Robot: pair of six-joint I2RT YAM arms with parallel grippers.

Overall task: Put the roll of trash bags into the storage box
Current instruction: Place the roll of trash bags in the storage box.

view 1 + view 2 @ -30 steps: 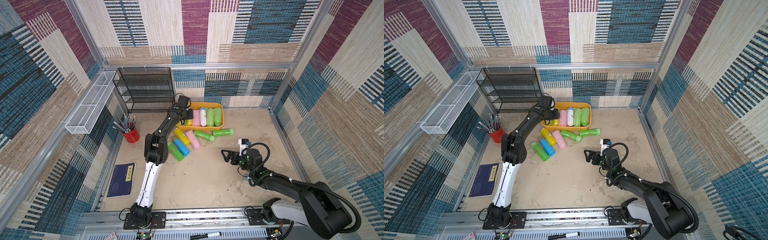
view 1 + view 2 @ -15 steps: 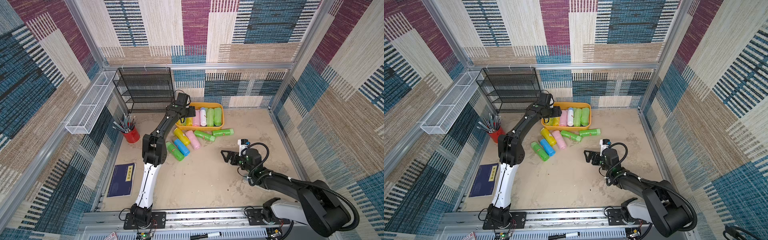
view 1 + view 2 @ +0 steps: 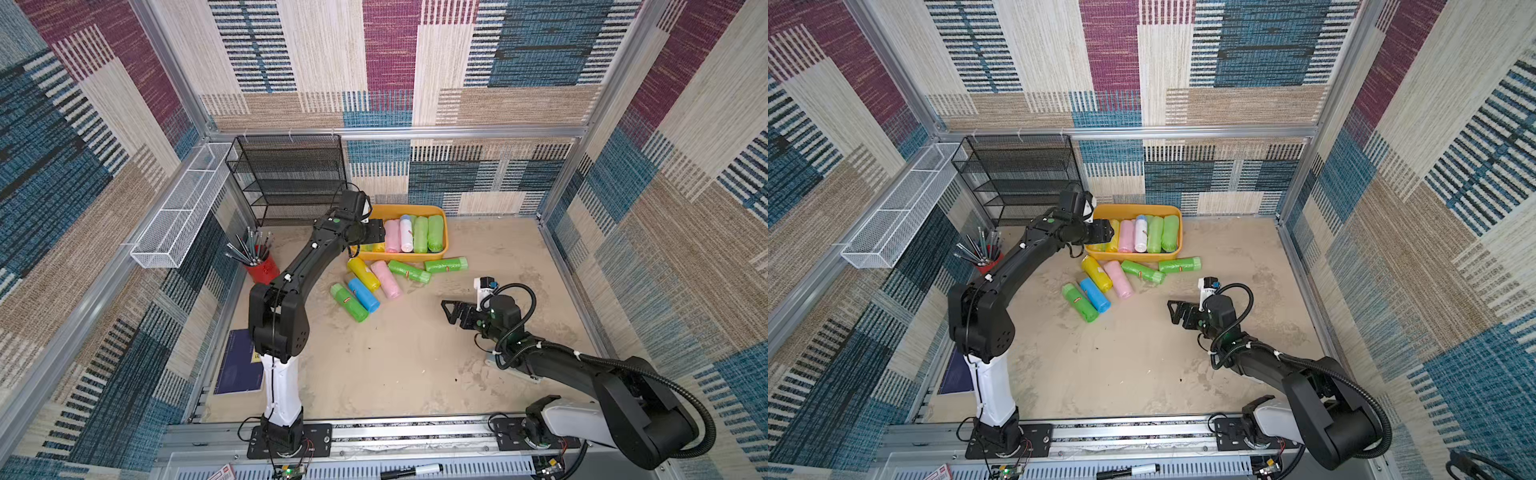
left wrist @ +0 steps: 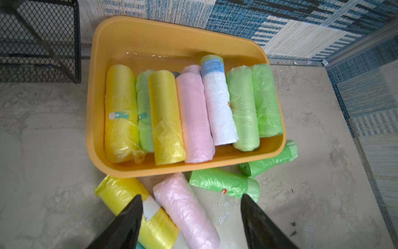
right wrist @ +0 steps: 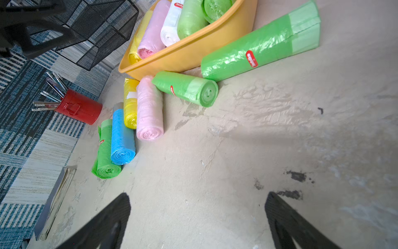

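Storage box (image 3: pixel 444 232) sits at 12 o'clock on the floor, against the back wall, with the black mesh rack (image 3: pixel 291 183) just beside it at its 9 o'clock. The left wrist view shows seven rolls (image 4: pixel 193 116) on top inside it, side by side: yellow, green, yellow, pink, white, green, green. The white roll (image 4: pixel 217 103) lies on top between pink and green, slightly skewed. Six more are out on the floor at the box's 6 o'clock. The long green roll (image 3: pixel 446 264) lies along the near wall, just beside it, and the short green roll (image 3: pixel 409 271) is at that one's 8 o'clock. The pink roll (image 3: pixel 386 279) and yellow roll (image 3: pixel 363 274) lie side by side, touching. The blue roll (image 3: pixel 364 295) and outer green roll (image 3: pixel 349 302) are paired further toward 7 o'clock. Left gripper (image 3: pixel 379 237) hovers above the box's 9 o'clock end, jaws apart, nothing between them. Right gripper (image 3: pixel 451 309) is at the box's 5 o'clock, well apart from every roll, spread wide over bare floor and empty. Red pencil cup (image 3: pixel 261 268) is at the floor's 9 o'clock edge.
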